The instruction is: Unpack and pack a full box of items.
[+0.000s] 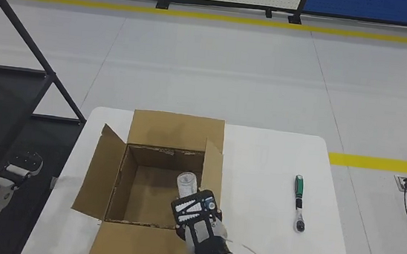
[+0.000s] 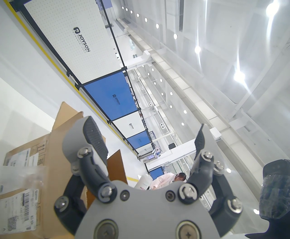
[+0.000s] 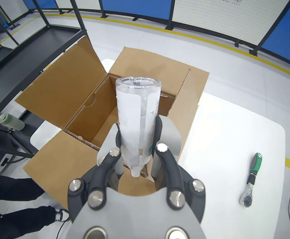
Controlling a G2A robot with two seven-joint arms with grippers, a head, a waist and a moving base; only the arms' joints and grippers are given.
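1 clear bottle (image 3: 136, 108) is clenched in the right pincer (image 3: 139, 133) above the open box (image 3: 74, 90), its long axis running straight out from the pincer, cap toward the wrist. The left pincer (image 2: 147, 135) is seen released beside the box's outer wall.

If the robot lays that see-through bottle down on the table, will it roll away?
Probably: the bottle looks round and smooth, so lying sideways it could roll. It looks like clear plastic, so likely light. The right gripper pinches it without visible denting, so probably stiff.
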